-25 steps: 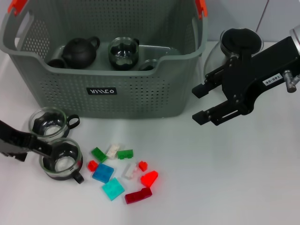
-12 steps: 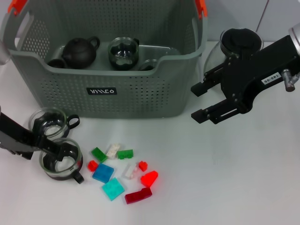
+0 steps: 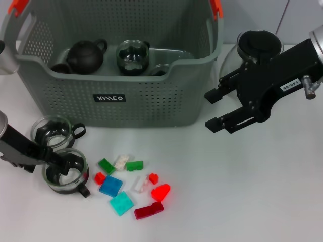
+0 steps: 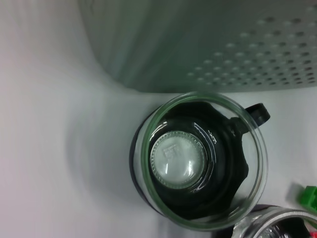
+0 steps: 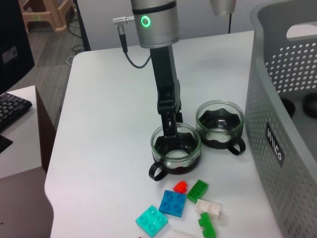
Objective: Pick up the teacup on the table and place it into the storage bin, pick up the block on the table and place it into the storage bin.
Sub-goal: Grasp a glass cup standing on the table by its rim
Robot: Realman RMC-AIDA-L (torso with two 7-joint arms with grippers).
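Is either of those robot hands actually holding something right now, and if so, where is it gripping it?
The left gripper has its fingers at the rim of the nearer glass teacup, one inside; a firm grip cannot be told. The right gripper hangs open, holding nothing.

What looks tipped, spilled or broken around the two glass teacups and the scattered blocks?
Nothing stands out. Both glass teacups with black bases, and, stand upright in front of the grey-green perforated storage bin. The small coloured plastic blocks lie loosely scattered beside them. The left gripper reaches into the nearer teacup.
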